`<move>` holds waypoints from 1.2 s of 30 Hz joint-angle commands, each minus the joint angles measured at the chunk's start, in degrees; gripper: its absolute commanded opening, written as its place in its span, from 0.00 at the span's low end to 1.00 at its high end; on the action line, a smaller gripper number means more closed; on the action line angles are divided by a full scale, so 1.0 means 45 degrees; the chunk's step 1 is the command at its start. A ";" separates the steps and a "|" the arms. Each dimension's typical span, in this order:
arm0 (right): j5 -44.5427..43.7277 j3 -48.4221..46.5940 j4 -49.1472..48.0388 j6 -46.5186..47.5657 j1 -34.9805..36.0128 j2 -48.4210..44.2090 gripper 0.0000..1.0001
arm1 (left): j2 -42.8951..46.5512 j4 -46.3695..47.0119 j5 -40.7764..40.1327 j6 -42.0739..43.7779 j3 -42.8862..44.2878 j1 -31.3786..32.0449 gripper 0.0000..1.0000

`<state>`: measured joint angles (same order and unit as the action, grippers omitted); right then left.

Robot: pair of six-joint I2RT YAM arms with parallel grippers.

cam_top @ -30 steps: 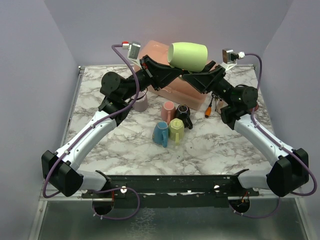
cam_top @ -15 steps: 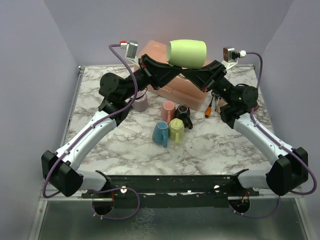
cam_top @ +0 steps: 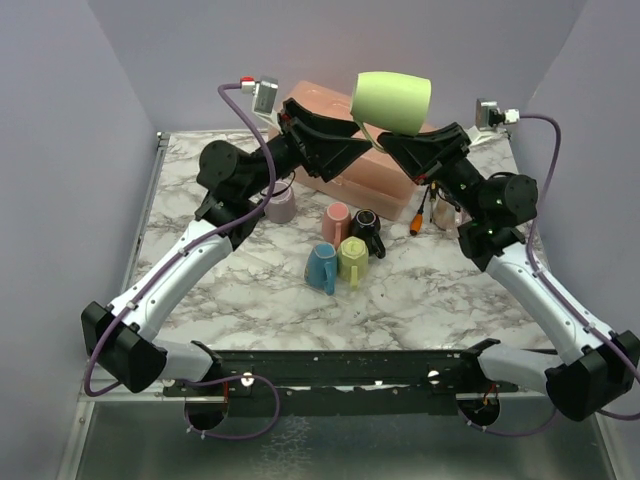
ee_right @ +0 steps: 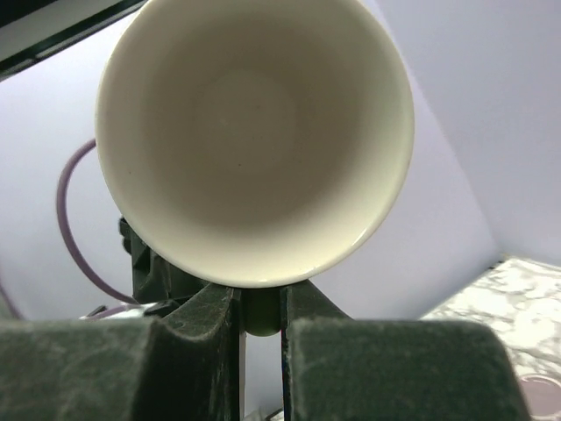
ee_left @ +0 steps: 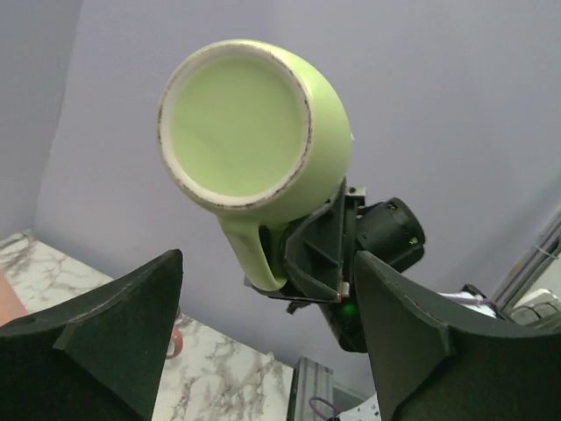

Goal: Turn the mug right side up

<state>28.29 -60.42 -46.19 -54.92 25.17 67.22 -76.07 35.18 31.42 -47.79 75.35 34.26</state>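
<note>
The right gripper (ee_right: 261,305) is pinching the handle of the round, shiny green mug (cam_top: 391,101), holding it sideways high above the marbled table (cam_top: 240,290). The left gripper (cam_top: 352,148) is hanging open, not touching it.

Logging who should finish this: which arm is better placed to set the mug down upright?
Right. The right hand is shut on the handle of the mug, holding it aloft on its side. The left hand is open, clear of the mug, and holds nothing.
</note>
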 commanded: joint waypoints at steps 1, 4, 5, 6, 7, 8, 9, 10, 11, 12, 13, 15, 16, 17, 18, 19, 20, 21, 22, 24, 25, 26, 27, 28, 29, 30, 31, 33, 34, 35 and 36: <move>-0.2476 -0.0192 0.2127 0.2763 -0.0007 -0.1419 0.00 | -0.0158 -0.3109 -0.1282 0.2198 0.1497 0.0062 0.80; -0.3673 -0.0481 0.4087 0.4347 -0.0007 -0.2052 0.01 | -0.0138 -0.4782 -0.2379 0.3417 0.1827 0.0072 0.82; -0.4222 -0.0626 0.4842 0.4713 -0.0007 -0.2256 0.00 | -0.0125 -0.5231 -0.2754 0.3743 0.1883 0.0064 0.83; -0.4831 -0.0768 0.5591 0.5071 0.0008 -0.2463 0.01 | -0.0109 -0.5634 -0.3102 0.4079 0.1946 0.0062 0.83; -0.5439 -0.0940 0.6483 0.5431 -0.0005 -0.2610 0.00 | -0.0107 -0.6031 -0.3453 0.4370 0.2010 0.0062 0.85; -0.6103 -0.1207 0.7405 0.5778 -0.0007 -0.2730 0.00 | -0.0075 -0.6339 -0.3719 0.4692 0.2040 0.0062 0.86; -0.6955 -0.1339 0.8199 0.6098 -0.0007 -0.2833 0.00 | -0.0051 -0.6600 -0.3925 0.5021 0.2034 0.0062 0.88; -0.7648 -0.1397 0.8906 0.6374 -0.0007 -0.2946 0.00 | -0.0004 -0.6794 -0.4083 0.5299 0.2001 0.0062 0.90; -0.8206 -0.1438 0.9522 0.6677 -0.0007 -0.3058 0.01 | 0.0040 -0.6935 -0.4230 0.5575 0.1956 0.0050 0.91; -0.8495 -0.1495 1.0092 0.7042 -0.0007 -0.3145 0.01 | 0.0090 -0.7100 -0.4414 0.5768 0.1911 0.0051 0.93; -0.8622 -0.1573 1.0752 0.7447 -0.0007 -0.3239 0.01 | 0.0123 -0.7222 -0.4574 0.5951 0.1881 0.0062 0.94; -0.8916 -0.1912 1.2163 0.8064 -0.0007 -0.3224 0.01 | 0.0151 -0.7500 -0.4909 0.6267 0.1849 0.0052 0.95; -0.9082 -0.2098 1.2944 0.8231 -0.0007 -0.3149 0.01 | 0.0155 -0.7604 -0.5060 0.6389 0.1849 0.0051 0.96; -0.9173 -0.2283 1.3669 0.8345 -0.0007 -0.3052 0.01 | 0.0141 -0.7720 -0.5240 0.6493 0.1849 0.0049 0.96; -0.9236 -0.2411 1.4390 0.8398 -0.0007 -0.2952 0.01 | 0.0137 -0.7786 -0.5397 0.6591 0.1844 0.0056 0.97; -0.9315 -0.2515 1.5007 0.8364 -0.0007 -0.2861 0.01 | 0.0119 -0.7787 -0.5558 0.6654 0.1865 0.0054 0.97; -0.9381 -0.2545 1.5624 0.8247 -0.0007 -0.2774 0.01 | 0.0093 -0.8075 -0.5718 0.6714 0.1883 0.0051 0.97; -0.9379 -0.2551 1.6143 0.8164 -0.0002 -0.2714 0.01 | 0.0075 -0.8179 -0.5870 0.6763 0.1887 0.0054 0.97; -0.9367 -0.2559 1.6579 0.8090 0.0003 -0.2692 0.01 | 0.0060 -0.8278 -0.5974 0.6818 0.1888 0.0061 0.97; -0.9490 -0.2536 1.7268 0.7948 0.0001 -0.2687 0.01 | 0.0048 -0.8422 -0.6147 0.6919 0.1854 0.0051 0.97; -0.9571 -0.2501 1.7430 0.8002 0.0004 -0.2708 0.00 | 0.0067 -0.8484 -0.6197 0.6959 0.1833 0.0044 0.97; -0.9667 -0.2502 1.7601 0.8021 -0.0006 -0.2701 0.00 | 0.0079 -0.8540 -0.6242 0.7030 0.1798 0.0043 0.97; -0.9784 -0.2560 1.7830 0.8023 -0.0002 -0.2632 0.00 | 0.0080 -0.8591 -0.6306 0.7099 0.1755 0.0055 0.97; -0.9874 -0.2651 1.8130 0.7997 0.0003 -0.2492 0.01 | 0.0093 -0.8666 -0.6409 0.7108 0.1742 0.0049 0.97; -0.9912 -0.2757 1.8470 0.7935 -0.0006 -0.2320 0.01 | 0.0089 -0.8778 -0.6491 0.7137 0.1767 0.0044 0.97; -0.9929 -0.2839 1.8864 0.7822 -0.0017 -0.2101 0.00 | 0.0116 -0.8892 -0.6552 0.7191 0.1770 0.0060 0.97; -0.9939 -0.2864 1.9221 0.7676 -0.0008 -0.1883 0.01 | 0.0138 -0.8953 -0.6587 0.7218 0.1756 0.0050 0.98; -0.9756 -0.2803 1.9801 0.7356 0.0003 -0.1548 0.00 | 0.0215 -0.9011 -0.6670 0.7253 0.1630 0.0044 0.98; -0.9085 -0.2472 1.9855 0.7219 0.0008 -0.1414 0.01 | 0.0312 -0.9027 -0.6778 0.7262 0.1420 0.0044 0.98; -0.9088 -0.2352 1.9843 0.7093 -0.0005 -0.1380 0.01 | 0.0336 -0.9060 -0.6827 0.7290 0.1361 0.0053 0.98; -0.9125 -0.2268 1.9878 0.6994 0.0003 -0.1315 0.01 | 0.0356 -0.9064 -0.6870 0.7303 0.1319 0.0044 0.98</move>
<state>-14.04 -70.76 43.03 -20.93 25.06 61.06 -76.51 -4.12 2.94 -16.21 82.83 34.26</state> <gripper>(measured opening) 0.132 0.975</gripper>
